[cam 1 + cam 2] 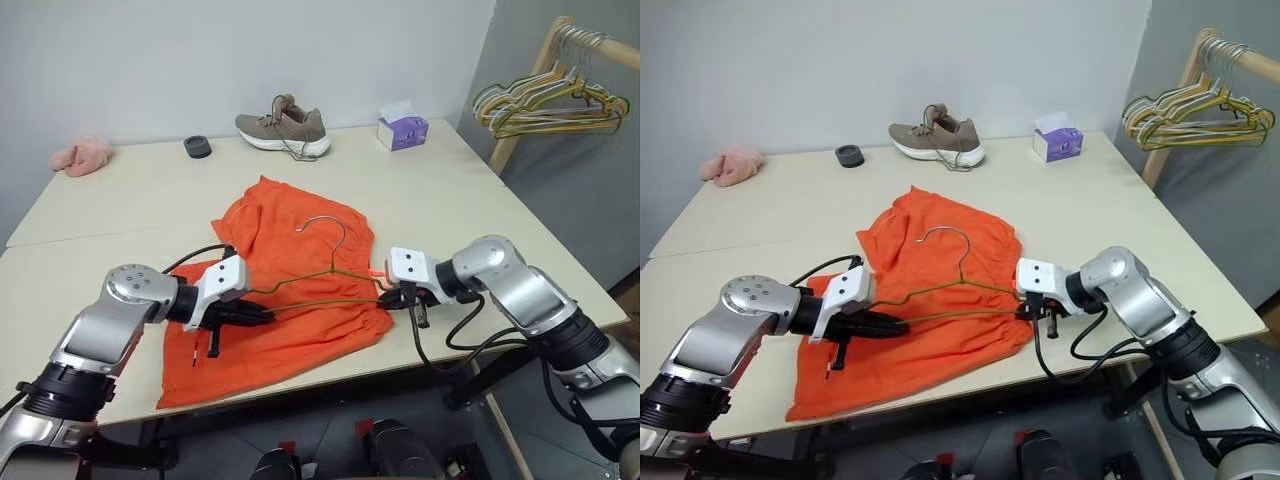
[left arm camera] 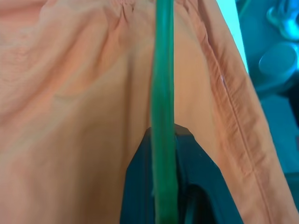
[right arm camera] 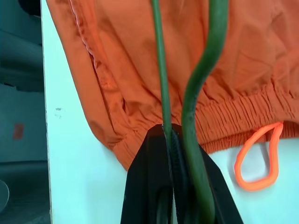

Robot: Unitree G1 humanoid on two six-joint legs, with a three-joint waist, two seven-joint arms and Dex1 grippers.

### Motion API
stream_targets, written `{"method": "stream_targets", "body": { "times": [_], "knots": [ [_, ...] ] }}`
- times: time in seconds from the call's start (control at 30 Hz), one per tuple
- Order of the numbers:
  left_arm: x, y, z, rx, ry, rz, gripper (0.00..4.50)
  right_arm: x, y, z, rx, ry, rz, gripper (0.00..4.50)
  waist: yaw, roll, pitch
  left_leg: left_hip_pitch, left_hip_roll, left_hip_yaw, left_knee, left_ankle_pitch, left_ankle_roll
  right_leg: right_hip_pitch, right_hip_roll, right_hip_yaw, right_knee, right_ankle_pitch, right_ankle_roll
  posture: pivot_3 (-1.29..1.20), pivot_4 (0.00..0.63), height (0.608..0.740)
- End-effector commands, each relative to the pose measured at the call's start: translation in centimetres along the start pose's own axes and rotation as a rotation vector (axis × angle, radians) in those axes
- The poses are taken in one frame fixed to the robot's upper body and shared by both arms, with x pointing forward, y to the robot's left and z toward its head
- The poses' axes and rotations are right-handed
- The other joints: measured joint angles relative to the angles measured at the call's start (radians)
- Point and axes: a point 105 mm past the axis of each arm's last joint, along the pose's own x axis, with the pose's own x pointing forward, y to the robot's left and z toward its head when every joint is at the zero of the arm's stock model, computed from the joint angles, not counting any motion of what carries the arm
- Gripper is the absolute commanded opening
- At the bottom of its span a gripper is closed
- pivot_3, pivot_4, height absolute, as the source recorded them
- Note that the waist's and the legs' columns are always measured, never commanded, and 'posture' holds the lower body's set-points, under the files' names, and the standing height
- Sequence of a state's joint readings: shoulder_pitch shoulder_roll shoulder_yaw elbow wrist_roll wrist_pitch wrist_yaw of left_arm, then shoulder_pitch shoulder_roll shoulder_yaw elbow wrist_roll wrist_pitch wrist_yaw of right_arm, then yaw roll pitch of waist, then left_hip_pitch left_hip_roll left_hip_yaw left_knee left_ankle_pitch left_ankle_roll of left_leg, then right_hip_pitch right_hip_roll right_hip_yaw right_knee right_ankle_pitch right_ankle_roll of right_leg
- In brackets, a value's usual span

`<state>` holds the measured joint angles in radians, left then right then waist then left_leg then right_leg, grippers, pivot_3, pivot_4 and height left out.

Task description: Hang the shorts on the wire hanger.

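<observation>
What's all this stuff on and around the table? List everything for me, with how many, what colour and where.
shorts: one, bright orange, flat on the near middle of the table
wire hanger: one, olive green, held over the shorts
shoe: one, tan with a white sole, far edge, middle
tissue box: one, purple, far right
ring: one, dark, far edge, left of the shoe
cloth: one, pink, far left corner
table: one, cream
hangers: a bunch, yellow, green and pink, on a wooden rack to the right
left pincer: black, at the hanger's left end
right pincer: black, shut on the hanger's right end
</observation>
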<state>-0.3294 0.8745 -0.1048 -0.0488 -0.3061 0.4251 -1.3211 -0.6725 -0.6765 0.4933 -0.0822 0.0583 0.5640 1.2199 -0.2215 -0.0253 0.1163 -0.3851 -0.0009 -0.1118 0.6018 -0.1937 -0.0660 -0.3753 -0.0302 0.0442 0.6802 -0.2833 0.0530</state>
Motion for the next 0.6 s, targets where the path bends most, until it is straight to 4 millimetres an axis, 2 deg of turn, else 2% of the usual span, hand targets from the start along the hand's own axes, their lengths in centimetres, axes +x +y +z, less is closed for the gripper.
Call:
{"method": "stream_targets", "body": {
  "times": [0.03, 0.13, 0.2, 0.33, 0.47, 0.6],
  "knots": [
    [-0.7, -0.1, 1.4, 0.017, -0.063, 0.006, 1.34, -1.0, -0.3, 0.5, -0.034, -0.013, -0.037, 0.00, -0.001, 0.000, 0.000, 0.000, 0.000, 0.000, 0.000, 0.000, 0.000, 0.000, 0.000, 0.000, 0.000, 0.000, 0.000, -0.20, 0.034, 0.740],
    [-1.1, 0.1, 1.9, -0.039, -0.145, 0.042, 2.33, -1.9, -0.6, -0.5, 0.003, 0.001, -0.065, 0.00, -0.001, 0.000, 0.000, 0.000, 0.000, 0.000, 0.000, 0.000, 0.000, 0.000, 0.000, 0.000, 0.000, 0.000, 0.000, -0.21, 0.036, 0.740],
    [-1.8, 0.8, 2.8, -0.167, -0.259, 0.072, 2.96, -2.6, -0.7, -1.3, 0.035, 0.013, -0.087, 0.00, 0.000, 0.000, 0.000, 0.000, 0.000, 0.000, 0.000, 0.000, 0.000, 0.000, 0.000, 0.000, 0.000, 0.000, 0.000, -0.21, 0.039, 0.740],
    [-2.6, 0.9, 2.4, -0.228, -0.288, 0.098, 4.18, -3.9, -0.7, -2.5, 0.113, 0.009, -0.128, 0.00, 0.000, 0.000, 0.000, 0.000, 0.000, 0.000, 0.001, 0.000, 0.000, 0.001, 0.000, -0.001, 0.000, 0.000, 0.000, -0.21, 0.042, 0.740],
    [-3.2, 1.4, 1.9, -0.271, -0.316, 0.161, 4.18, -5.4, -0.6, -4.0, 0.204, 0.016, -0.184, 0.00, 0.000, 0.000, 0.000, 0.000, 0.000, 0.000, 0.001, 0.000, 0.000, 0.001, 0.000, 0.000, 0.000, 0.000, 0.000, -0.22, 0.046, 0.740],
    [-3.5, 1.2, -0.4, -0.369, -0.306, 0.218, 4.18, -7.6, -0.2, -7.1, 0.359, 0.040, -0.268, 0.00, -0.001, 0.000, 0.000, 0.001, 0.000, 0.000, 0.000, 0.000, 0.000, 0.001, 0.000, 0.000, 0.000, 0.000, 0.000, -0.24, 0.053, 0.740]
  ]
}}
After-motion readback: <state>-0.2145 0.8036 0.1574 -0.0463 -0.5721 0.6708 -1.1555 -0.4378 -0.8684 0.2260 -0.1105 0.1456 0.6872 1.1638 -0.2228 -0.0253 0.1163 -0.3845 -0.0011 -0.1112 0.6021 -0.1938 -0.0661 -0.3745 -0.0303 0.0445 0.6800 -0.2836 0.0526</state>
